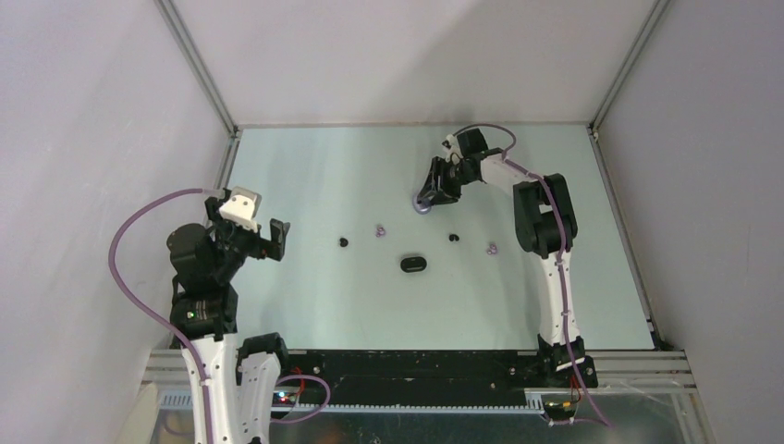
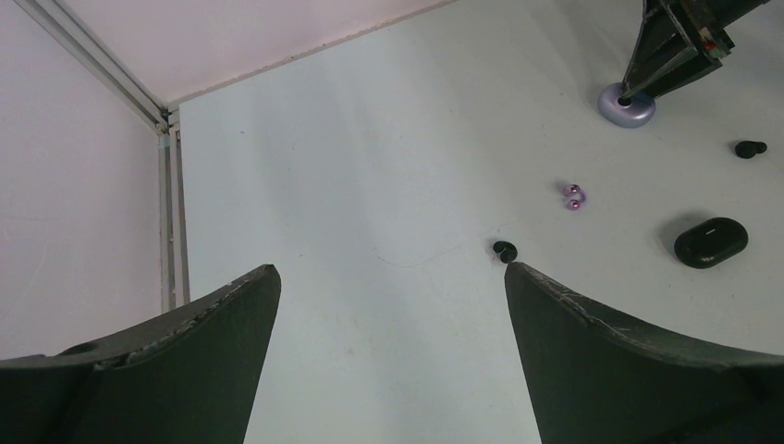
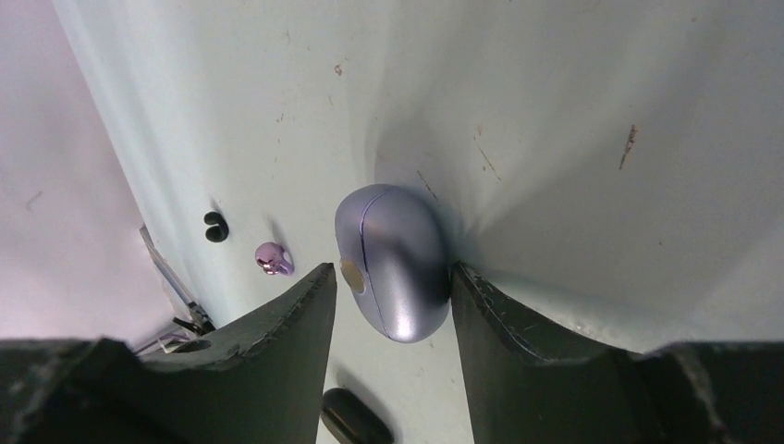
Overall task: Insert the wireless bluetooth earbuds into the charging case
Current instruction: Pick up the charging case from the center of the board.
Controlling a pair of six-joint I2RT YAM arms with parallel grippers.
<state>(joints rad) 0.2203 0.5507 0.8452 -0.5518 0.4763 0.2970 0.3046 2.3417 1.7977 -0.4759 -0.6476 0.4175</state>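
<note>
The closed lilac charging case [image 1: 422,205] lies on the table at the far middle. My right gripper [image 1: 433,190] is down over it. In the right wrist view the case [image 3: 393,264] sits between the open fingers of that gripper [image 3: 393,270]: the right finger touches it and the left stands a small gap off. A closed black case [image 1: 413,264] lies nearer. Two black earbuds [image 1: 344,242] [image 1: 454,238] and two lilac earbuds [image 1: 379,229] [image 1: 492,248] lie loose around it. My left gripper [image 1: 268,239] hangs open and empty at the left, above the table.
The left wrist view shows the black earbud [image 2: 504,250] by my right fingertip, a lilac earbud [image 2: 573,196], the black case [image 2: 710,242] and the lilac case [image 2: 627,104]. Walls with metal frame posts [image 1: 199,69] enclose the table.
</note>
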